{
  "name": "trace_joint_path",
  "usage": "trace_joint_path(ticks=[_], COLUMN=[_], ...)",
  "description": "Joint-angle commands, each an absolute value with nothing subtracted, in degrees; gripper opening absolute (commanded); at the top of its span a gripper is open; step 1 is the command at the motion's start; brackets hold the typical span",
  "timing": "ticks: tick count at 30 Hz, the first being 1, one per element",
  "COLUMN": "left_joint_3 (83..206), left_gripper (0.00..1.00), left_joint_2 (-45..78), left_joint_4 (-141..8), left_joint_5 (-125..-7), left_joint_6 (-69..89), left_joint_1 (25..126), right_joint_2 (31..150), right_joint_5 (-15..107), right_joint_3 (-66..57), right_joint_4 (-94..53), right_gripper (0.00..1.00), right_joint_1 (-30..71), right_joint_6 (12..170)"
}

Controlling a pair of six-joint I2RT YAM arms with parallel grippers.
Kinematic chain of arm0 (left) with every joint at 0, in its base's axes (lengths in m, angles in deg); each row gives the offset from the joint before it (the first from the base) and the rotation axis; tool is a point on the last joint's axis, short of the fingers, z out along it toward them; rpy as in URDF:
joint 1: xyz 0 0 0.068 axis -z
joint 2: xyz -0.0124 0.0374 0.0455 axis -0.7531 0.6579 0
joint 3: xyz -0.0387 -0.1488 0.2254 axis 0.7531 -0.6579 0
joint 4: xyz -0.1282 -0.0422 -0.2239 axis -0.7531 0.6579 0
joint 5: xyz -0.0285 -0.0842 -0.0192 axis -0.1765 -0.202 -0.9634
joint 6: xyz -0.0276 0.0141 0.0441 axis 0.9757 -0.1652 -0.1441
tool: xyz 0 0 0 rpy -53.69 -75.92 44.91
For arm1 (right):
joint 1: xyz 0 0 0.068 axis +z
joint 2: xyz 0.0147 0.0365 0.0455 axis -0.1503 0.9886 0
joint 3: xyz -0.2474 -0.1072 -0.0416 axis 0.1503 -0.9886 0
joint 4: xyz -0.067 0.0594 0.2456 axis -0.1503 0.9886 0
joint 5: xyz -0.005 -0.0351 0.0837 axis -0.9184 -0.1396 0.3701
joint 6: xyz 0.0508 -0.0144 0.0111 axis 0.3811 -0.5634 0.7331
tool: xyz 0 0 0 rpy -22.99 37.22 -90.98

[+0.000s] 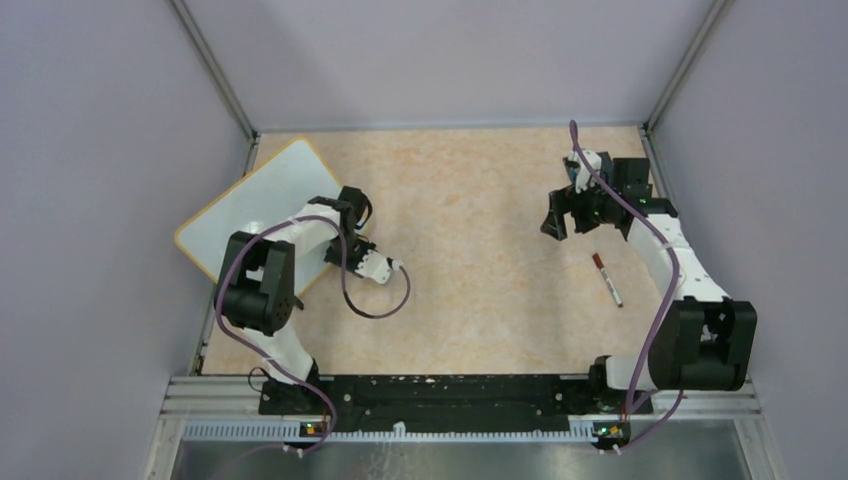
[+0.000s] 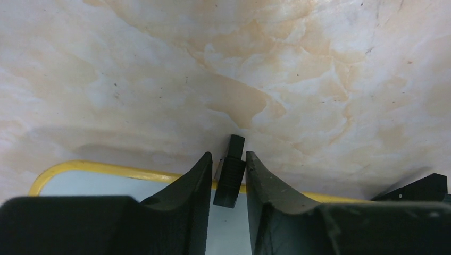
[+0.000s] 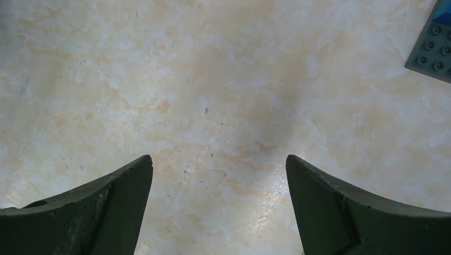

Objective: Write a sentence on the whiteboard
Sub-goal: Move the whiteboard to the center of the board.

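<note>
The whiteboard (image 1: 262, 205), white with a yellow rim, lies at the far left, its left corner past the table edge. No writing shows on its visible face. My left gripper (image 1: 352, 238) is at its right edge. In the left wrist view the gripper (image 2: 227, 155) has its jaws nearly closed around a black clip foot (image 2: 230, 178) on the yellow rim (image 2: 95, 168). A marker (image 1: 606, 278) with a dark red cap lies on the table at the right. My right gripper (image 1: 557, 215) hovers behind and left of it, open and empty (image 3: 219, 158).
A dark blue studded plate (image 3: 433, 45) shows at the top right corner of the right wrist view. Grey walls close in the table on the left, back and right. A purple cable (image 1: 375, 300) loops in the air by the left arm.
</note>
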State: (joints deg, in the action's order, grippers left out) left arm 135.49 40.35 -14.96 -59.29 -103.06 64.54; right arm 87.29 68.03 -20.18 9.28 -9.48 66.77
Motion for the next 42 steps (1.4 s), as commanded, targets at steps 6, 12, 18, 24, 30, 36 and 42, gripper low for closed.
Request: trace_joint_path(ticks=[6,12,18,24,30,36,42], left_joint_3=[138.1,143.4,149.0,156.7,163.5,171.2,178.2], left_gripper=[0.13,0.04,0.0,0.0,0.0,0.0,0.0], left_joint_2=[43.1,46.4,50.0,54.4,59.7,64.8,69.2], left_joint_4=[-17.4,-15.4,-14.6,-12.2,-10.4,-8.2,-7.3], left_joint_5=[-57.2,-59.8,-59.8,-60.6,-60.6,-61.3,-61.0], left_joint_6=[-105.2,-103.1,-101.8,-99.3,-95.7,-91.9,-89.9], left_joint_1=[66.7,72.1,77.7,85.5,93.9,100.4,105.0], right_joint_2=[83.6,83.5,83.6,83.3,82.5,81.1,79.5], right_joint_5=[69.5,70.0,70.9,72.4,73.5,75.2,76.3], right_joint_3=[-20.7,-20.9,-20.9,-20.6,-20.2,-20.2,-20.5], right_joint_4=[8.1,8.6,8.6,8.8,9.3,10.0,10.1], right_gripper=[0.92,0.92,0.92,0.92,0.92,0.92,0.92], right_joint_1=[-9.1,-10.2,-11.7,-14.2,-16.1,-18.6,-20.8], right_joint_6=[65.3,64.9,64.8,65.2,65.0,64.7,64.7])
